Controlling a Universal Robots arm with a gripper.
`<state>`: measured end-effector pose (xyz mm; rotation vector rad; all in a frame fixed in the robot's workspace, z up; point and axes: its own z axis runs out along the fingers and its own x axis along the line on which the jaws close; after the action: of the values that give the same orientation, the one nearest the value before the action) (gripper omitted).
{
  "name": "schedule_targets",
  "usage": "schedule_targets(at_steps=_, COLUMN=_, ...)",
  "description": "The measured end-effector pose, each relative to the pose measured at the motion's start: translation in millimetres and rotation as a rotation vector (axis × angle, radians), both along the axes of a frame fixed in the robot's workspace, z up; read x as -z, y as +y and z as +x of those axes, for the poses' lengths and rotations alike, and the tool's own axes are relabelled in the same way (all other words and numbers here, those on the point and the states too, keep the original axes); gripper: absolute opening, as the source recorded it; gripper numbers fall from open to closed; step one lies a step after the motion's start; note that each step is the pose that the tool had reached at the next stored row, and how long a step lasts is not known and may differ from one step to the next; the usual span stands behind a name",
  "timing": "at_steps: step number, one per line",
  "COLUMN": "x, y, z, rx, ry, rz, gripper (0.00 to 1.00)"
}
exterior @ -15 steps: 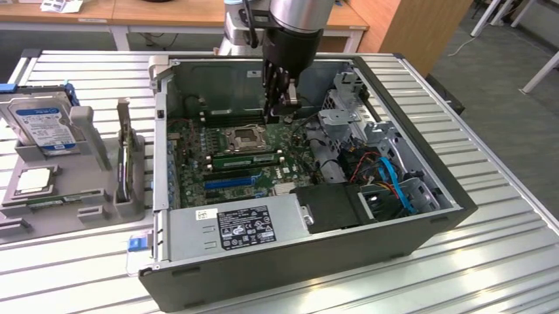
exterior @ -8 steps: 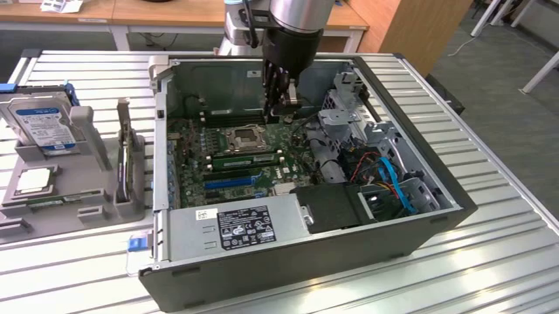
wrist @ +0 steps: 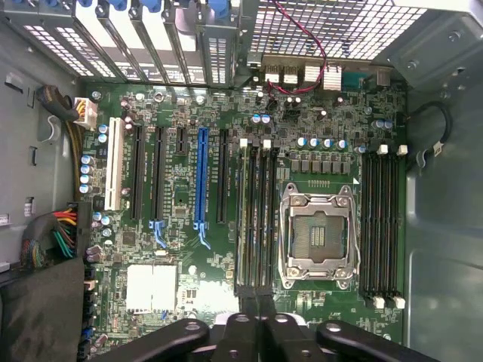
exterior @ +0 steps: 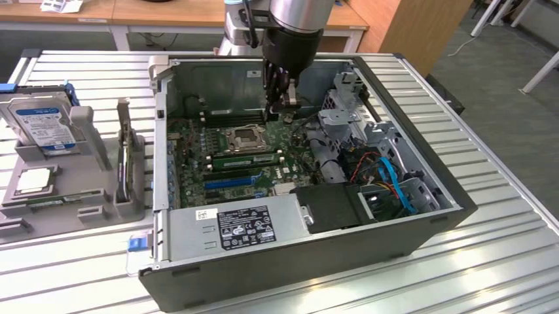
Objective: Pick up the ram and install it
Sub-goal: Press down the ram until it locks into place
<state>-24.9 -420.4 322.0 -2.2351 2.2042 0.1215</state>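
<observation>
The ram (exterior: 249,157), a long thin green stick, stands on edge in a memory slot of the motherboard (exterior: 288,140), just beside the empty processor socket (exterior: 243,137). My gripper (exterior: 284,108) hangs inside the open computer case, above the board and a little past the socket. Its fingers (wrist: 240,338) are pressed together with nothing visible between them. In the wrist view the gripper (wrist: 256,332) points at the end of the memory slots (wrist: 256,219), between the blue expansion slot (wrist: 201,181) and the socket (wrist: 317,234).
The case walls (exterior: 410,124) ring the board, with a power supply (exterior: 240,226) along the near side and a drive cage with blue cables (exterior: 393,180) on the exterior view's right. On the exterior view's left, a grey tray (exterior: 96,196) holds a hard drive (exterior: 39,124) and a square processor chip (exterior: 35,180).
</observation>
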Motion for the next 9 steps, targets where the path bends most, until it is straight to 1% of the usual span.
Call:
schedule_targets(at_steps=6, x=0.0, y=0.0, z=0.3, rx=0.000, ry=0.0000, rz=0.0000, gripper=0.10)
schedule_targets(at_steps=9, x=0.0, y=-0.3, z=6.4, rx=0.000, ry=0.0000, rz=0.0000, gripper=0.10)
